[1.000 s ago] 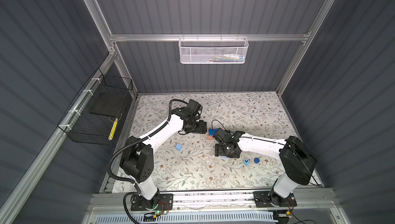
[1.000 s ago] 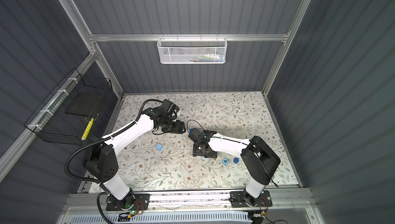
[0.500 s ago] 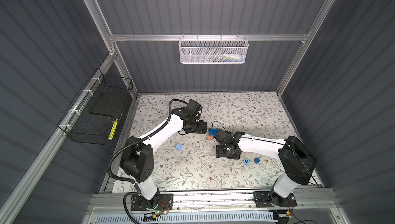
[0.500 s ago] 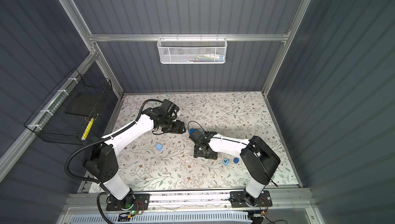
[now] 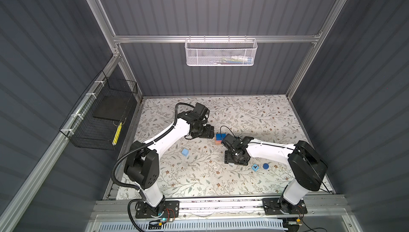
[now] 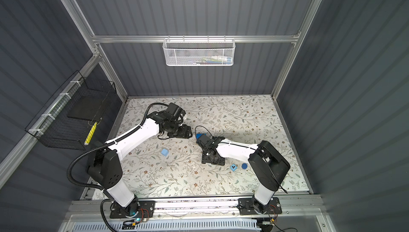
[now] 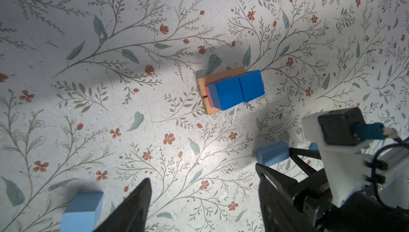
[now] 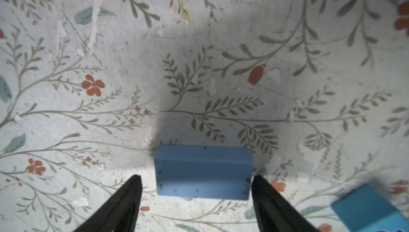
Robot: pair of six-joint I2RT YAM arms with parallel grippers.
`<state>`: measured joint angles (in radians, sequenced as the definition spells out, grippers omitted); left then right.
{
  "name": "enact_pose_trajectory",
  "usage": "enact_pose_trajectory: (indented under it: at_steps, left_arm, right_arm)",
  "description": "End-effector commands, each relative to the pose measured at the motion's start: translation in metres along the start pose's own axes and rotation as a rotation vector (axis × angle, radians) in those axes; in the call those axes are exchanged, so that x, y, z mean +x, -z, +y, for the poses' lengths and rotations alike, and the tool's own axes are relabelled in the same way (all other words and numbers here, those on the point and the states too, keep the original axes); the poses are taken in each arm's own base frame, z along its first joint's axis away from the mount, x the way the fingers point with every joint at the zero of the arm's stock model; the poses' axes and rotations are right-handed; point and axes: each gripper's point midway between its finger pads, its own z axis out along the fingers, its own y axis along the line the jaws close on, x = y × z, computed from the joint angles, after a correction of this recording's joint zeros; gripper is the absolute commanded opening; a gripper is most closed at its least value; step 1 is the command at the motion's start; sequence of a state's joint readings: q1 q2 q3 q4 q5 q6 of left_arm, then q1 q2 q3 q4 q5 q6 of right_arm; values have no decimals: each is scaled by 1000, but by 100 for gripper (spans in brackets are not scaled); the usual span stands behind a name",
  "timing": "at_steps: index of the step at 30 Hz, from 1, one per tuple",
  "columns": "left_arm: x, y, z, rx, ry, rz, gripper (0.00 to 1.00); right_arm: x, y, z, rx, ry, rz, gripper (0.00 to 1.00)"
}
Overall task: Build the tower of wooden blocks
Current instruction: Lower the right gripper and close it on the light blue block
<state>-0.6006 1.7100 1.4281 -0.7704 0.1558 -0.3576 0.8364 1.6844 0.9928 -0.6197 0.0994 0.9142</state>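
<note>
Closing over the last second, the right end effector point(image 8: 195, 176) now has its fingers nearer each other, while the left end effector point(image 7: 202, 173) has kept its place. The right fingers are apart on either side of the light blue bar point(image 8: 202, 171), which lies flat on the table point(image 8: 199, 76). One finger is at the corner of one end of the bar. The other stops short of the opposite end, with a strip of table showing between them, so the bar is flanked but not clamped.

The tower point(image 7: 232, 91) stands near the middle of the table, between the two end effectors in both top views point(image 5: 219, 139) point(image 6: 201, 136). It has two tan bars point(image 7: 207, 82) side by side at the base, a pink bar point(image 7: 209, 98) across them and two dark blue cubes point(image 7: 240, 90) touching on top.

The left end effector hangs beside the tower, fingers apart with nothing between them.

A light blue cube point(image 5: 184, 152) lies alone on the left side, well apart from the tower. A lettered cube point(image 5: 255, 167) and the cylinder point(image 5: 265, 166) lie close together on the right, just beside the right end effector.
</note>
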Motion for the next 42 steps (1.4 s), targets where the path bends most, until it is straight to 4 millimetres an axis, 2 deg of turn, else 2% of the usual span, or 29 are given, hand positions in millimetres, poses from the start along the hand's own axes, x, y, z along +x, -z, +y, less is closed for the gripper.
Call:
enact_pose_trajectory:
  at_steps: [1, 14, 42]
  left_arm:
    - [1, 1, 3, -10, -7, 13, 76]
    - [0, 0, 3, -11, -6, 15, 76]
    - [1, -1, 3, -6, -7, 17, 76]
  right_arm:
    - [5, -9, -9, 37, -9, 25, 77]
    - [4, -11, -11, 50, -18, 29, 69]
    - [0, -6, -11, 44, -29, 9, 73]
